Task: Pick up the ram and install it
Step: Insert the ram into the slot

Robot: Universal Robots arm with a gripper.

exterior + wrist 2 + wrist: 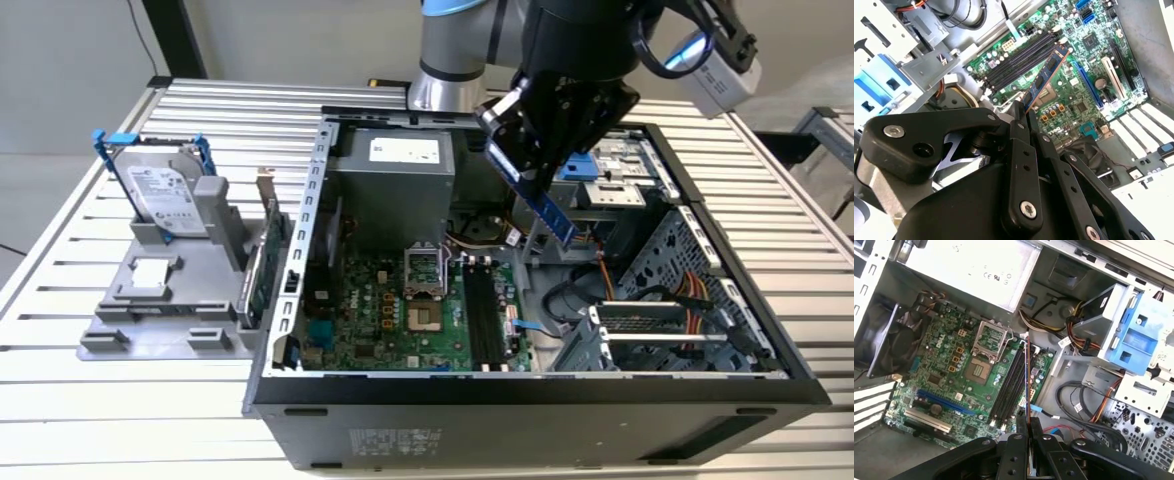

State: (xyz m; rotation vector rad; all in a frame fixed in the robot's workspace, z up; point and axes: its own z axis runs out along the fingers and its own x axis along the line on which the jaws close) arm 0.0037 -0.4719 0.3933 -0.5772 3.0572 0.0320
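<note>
Black two-finger gripper (523, 168), angled downward on the arm, is clamped on the long thin blue circuit-board ram (553, 214) above the open black metal computer case (534, 400) in the exterior view, the ram (1046, 75) slanting over the black memory slots (1019, 60) in the second wrist view and standing edge-on (1027, 375) above them in the first wrist view.

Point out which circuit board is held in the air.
The narrow blue ram stick, clamped by the end effector above the case; the green card stands on the grey rack outside, the green motherboard lies inside.
</note>
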